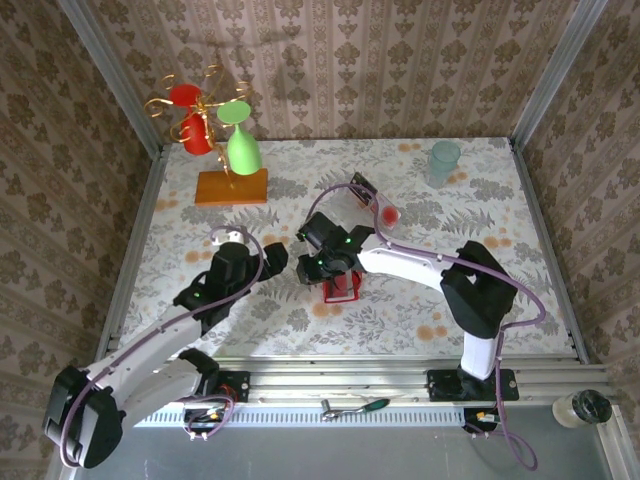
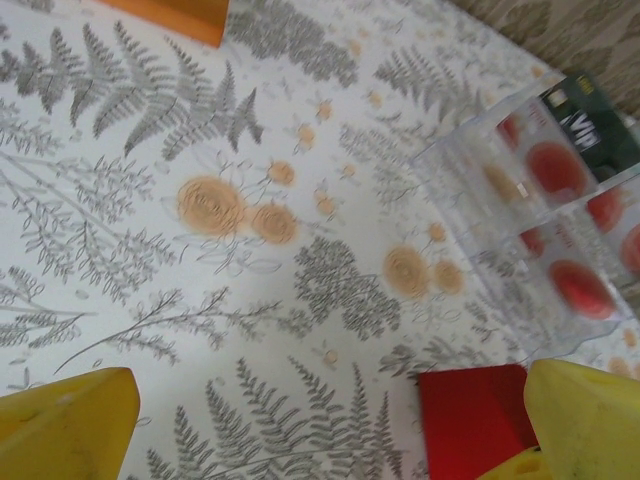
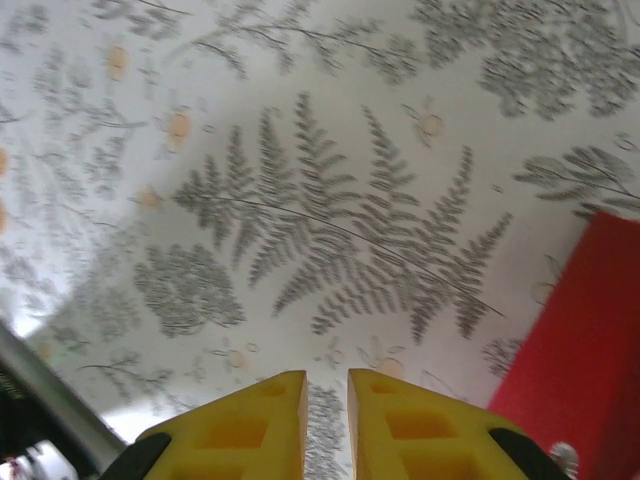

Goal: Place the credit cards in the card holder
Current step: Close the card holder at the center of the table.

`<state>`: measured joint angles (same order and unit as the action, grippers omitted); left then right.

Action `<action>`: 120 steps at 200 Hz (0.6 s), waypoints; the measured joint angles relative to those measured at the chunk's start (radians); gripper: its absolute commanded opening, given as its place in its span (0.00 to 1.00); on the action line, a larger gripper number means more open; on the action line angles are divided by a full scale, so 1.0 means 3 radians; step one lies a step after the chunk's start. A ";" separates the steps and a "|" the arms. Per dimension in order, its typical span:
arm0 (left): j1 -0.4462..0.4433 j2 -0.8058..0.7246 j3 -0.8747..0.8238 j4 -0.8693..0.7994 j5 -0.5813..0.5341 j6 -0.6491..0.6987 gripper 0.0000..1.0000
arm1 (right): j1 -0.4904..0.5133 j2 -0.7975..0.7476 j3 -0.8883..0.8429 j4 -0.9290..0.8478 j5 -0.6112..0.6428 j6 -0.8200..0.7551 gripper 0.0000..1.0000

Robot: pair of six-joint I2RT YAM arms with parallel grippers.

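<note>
One red card holder [image 2: 465, 420] on the bench [image 1: 450, 300], middle, just near of one clear tray [image 2: 470, 170]. Inside: one black card [image 2: 590, 120], red-blotch cards [image 2: 555, 165] too blurry to count. Wide open, empty: left claw [image 2: 325, 420]. Nearly closed, empty: right claw [image 3: 327, 390].

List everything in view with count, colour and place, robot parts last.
card holder: one, bright red, mid-table.
clear tray: one, transparent, just beyond the card holder.
black card: one, black, at the tray's far end.
blotched cards: several, whitish with red blotches, in the tray; count unclear.
stand: one, gold wire on orange base, far left.
hanging glasses: two, red and green, on the stand.
cup: one, pale green, far right.
hand tool: one, metal with green handle, near rail.
jar: one, pale with black lid, near right corner.
left gripper: one, yellow fingers, open, left of the card holder.
right gripper: one, yellow fingers, almost touching, empty.
</note>
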<state>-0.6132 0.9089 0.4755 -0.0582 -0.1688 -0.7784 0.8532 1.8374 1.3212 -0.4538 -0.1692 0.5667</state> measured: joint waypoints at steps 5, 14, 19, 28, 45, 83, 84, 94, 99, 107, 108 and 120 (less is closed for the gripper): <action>0.0000 0.0027 -0.0001 -0.0006 0.0000 0.0000 1.00 | -0.0009 0.0001 -0.0001 -0.0048 0.0022 -0.0010 0.19; 0.0000 0.0067 -0.0001 -0.0005 0.0004 0.0000 1.00 | -0.0031 0.0000 -0.0024 -0.0093 0.0051 -0.0024 0.19; 0.0000 0.0097 -0.0001 -0.0004 0.0013 0.0001 1.00 | -0.0045 -0.0004 -0.0050 -0.0094 0.0069 -0.0027 0.19; 0.0000 0.0154 -0.0001 -0.0003 0.0023 0.0001 1.00 | -0.0078 -0.0015 -0.0125 -0.0085 0.0093 -0.0029 0.19; -0.0001 0.0267 0.0000 0.0004 0.0051 0.0004 1.00 | -0.0148 -0.0071 -0.0326 -0.0074 0.0120 -0.0034 0.19; -0.0032 0.0510 0.0029 0.0022 0.0118 0.0051 1.00 | -0.0276 -0.0285 -0.0711 -0.0018 0.0137 -0.0006 0.19; -0.0036 0.0519 0.0033 0.0022 0.0125 0.0052 1.00 | -0.0281 -0.0292 -0.0722 -0.0006 0.0137 -0.0003 0.19; -0.0070 0.0577 0.0062 0.0020 0.0141 0.0064 1.00 | -0.0308 -0.0343 -0.0800 0.0053 0.0132 0.0023 0.19; -0.0089 0.0614 0.0080 0.0024 0.0144 0.0075 1.00 | -0.0322 -0.0369 -0.0841 0.0086 0.0131 0.0042 0.19; -0.0121 0.0670 0.0114 0.0029 0.0151 0.0093 1.00 | -0.0341 -0.0406 -0.0914 0.0149 0.0127 0.0057 0.19; -0.0123 0.0675 0.0118 0.0029 0.0153 0.0094 1.00 | -0.0342 -0.0409 -0.0922 0.0151 0.0127 0.0058 0.19; -0.0182 0.0774 0.0182 0.0029 0.0170 0.0131 1.00 | -0.0367 -0.0458 -0.1027 0.0233 0.0116 0.0102 0.19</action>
<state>-0.6678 1.1412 0.5301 -0.0494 -0.1177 -0.7391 0.7429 1.7000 1.0130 -0.3840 -0.1345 0.5972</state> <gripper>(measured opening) 0.999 0.191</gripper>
